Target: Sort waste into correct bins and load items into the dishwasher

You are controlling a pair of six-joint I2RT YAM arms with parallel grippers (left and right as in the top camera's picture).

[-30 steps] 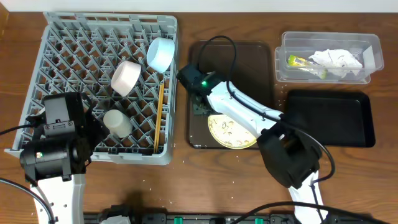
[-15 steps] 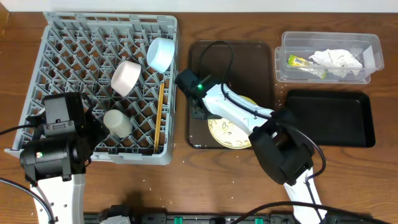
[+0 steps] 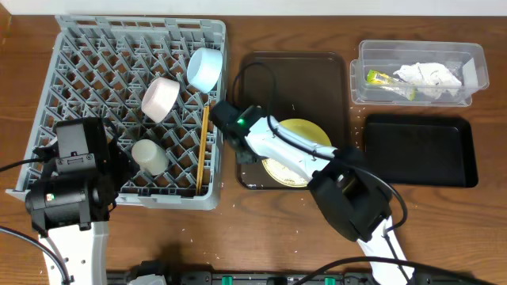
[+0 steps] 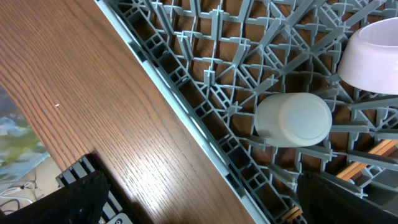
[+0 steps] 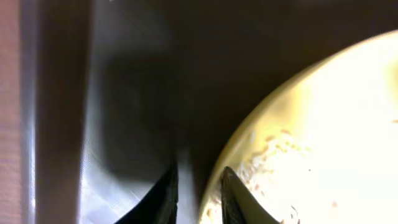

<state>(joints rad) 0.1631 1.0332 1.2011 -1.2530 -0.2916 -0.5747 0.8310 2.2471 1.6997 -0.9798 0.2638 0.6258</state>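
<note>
**Right arm brought left across the tray; plate taken by its rim**

Since a second earlier the right arm had been swung left and nearer the rack, and the pale yellow plate point(image 5: 323, 124) was seen to have been shifted slightly toward the far side of the brown serving tray point(image 3: 309, 79). The right gripper point(image 5: 199, 180) had been narrowed until its jaws straddled the plate's left rim, one tip outside and one on the plate's face, so the plate was judged to be gripped. Pale crumbs point(image 5: 270, 155) were still scattered on it.

The left gripper point(image 4: 205, 199) was held open with nothing in it, above the near edge of the grey dish rack point(image 3: 79, 47).

Most of the task was judged done. The light blue bowl point(image 3: 204, 68), pinkish-white bowl point(image 3: 160, 98), cream cup point(image 3: 149, 156) and wooden chopsticks point(image 3: 203, 150) had been placed in the rack. The crumpled napkin point(image 3: 429, 75) and yellow-green wrapper point(image 3: 384, 78) had been dropped in the clear tub point(image 3: 475, 55) at the far right. Nothing could be made out in the black tray point(image 3: 420, 150) just nearer. Left to be done: the crumbs tipped off, and the plate racked.
</note>
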